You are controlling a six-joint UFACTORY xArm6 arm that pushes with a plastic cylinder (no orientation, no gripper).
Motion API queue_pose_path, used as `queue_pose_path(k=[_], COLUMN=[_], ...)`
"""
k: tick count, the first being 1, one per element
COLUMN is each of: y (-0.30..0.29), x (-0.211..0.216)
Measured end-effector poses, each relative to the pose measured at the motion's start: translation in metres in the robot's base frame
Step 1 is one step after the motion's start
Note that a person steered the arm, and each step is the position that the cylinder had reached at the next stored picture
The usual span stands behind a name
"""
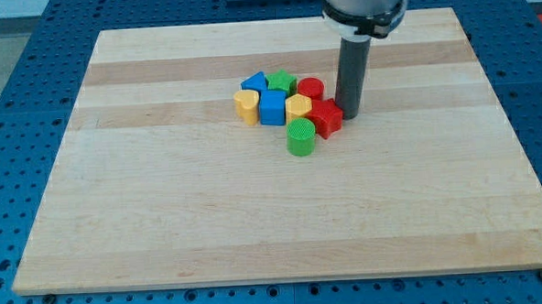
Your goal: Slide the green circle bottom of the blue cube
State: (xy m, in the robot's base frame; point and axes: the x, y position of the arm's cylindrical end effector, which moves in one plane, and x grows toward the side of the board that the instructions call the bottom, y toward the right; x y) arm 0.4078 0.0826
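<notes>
The green circle [301,137], a short ribbed cylinder, stands at the bottom of a tight cluster of blocks, just below and to the right of the blue cube [273,107]. My tip [349,116] rests on the board at the cluster's right side, right next to the red star-shaped block [326,117]. The tip is to the right of and slightly above the green circle, with the red block between them.
The cluster also holds a yellow heart-like block [246,105] left of the blue cube, a blue triangle [254,82], a green block [282,81], a red cylinder [310,87] and a yellow block [298,106]. The wooden board [164,221] lies on a blue perforated table.
</notes>
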Motion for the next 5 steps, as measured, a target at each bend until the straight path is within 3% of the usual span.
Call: queue_pose_path(k=[5], y=[-0.054], x=[0.056])
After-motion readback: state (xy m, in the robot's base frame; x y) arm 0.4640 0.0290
